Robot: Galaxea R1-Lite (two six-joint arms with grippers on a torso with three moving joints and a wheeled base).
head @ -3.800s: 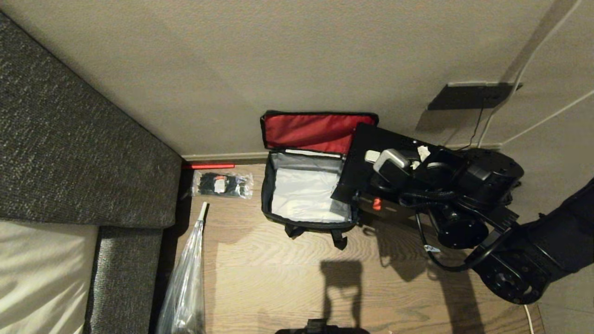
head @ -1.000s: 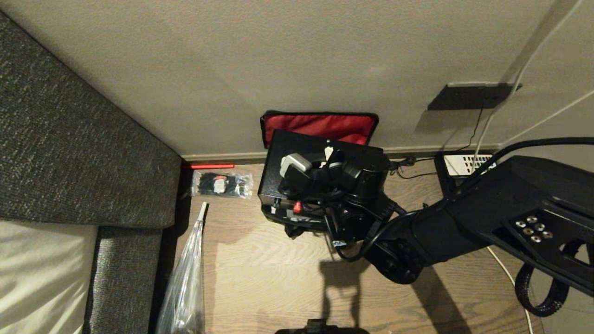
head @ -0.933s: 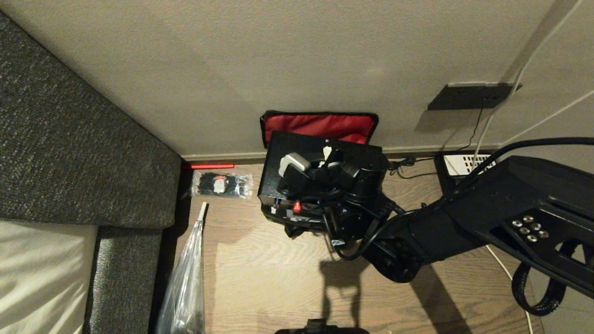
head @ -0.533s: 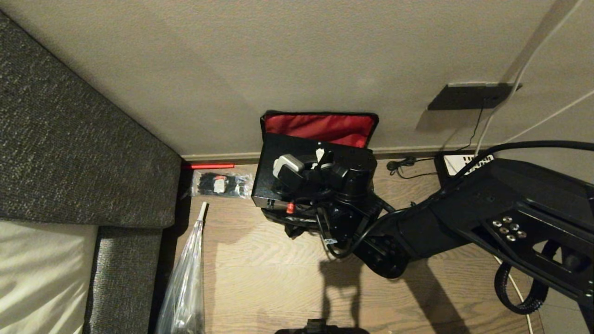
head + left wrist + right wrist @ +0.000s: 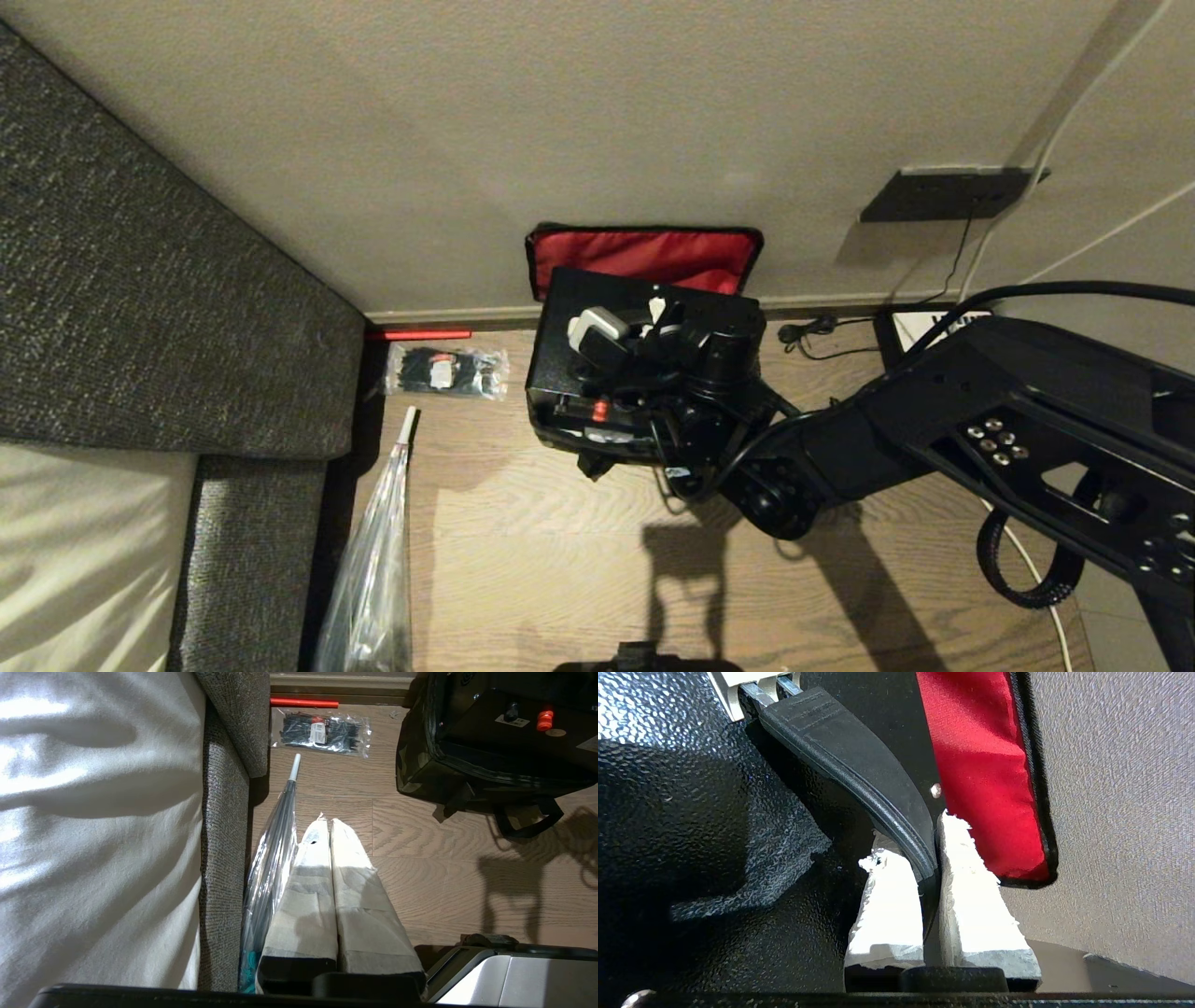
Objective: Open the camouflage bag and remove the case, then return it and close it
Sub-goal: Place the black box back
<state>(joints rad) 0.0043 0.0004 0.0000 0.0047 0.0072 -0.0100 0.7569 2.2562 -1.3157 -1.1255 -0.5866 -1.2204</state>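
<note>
Right gripper (image 5: pixel 924 858) clamped, fingers (image 5: pixel 887 905) pinching the handle (image 5: pixel 859 770) of the case (image 5: pixel 597 359). Case held over the open camouflage bag (image 5: pixel 420 760), just in front of its raised red lid (image 5: pixel 644 257). Left gripper (image 5: pixel 329 826) parked apart from the bag, fingers together.

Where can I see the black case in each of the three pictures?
Head view: the case is in the middle, over the open camouflage bag, held by the right claw.
Left wrist view: it is in the upper right corner, sitting in the bag.
Right wrist view: it fills the left side, its handle pinched by the claw.
Shared landmark: the case's small red latch shows in the head and left wrist views.
</note>
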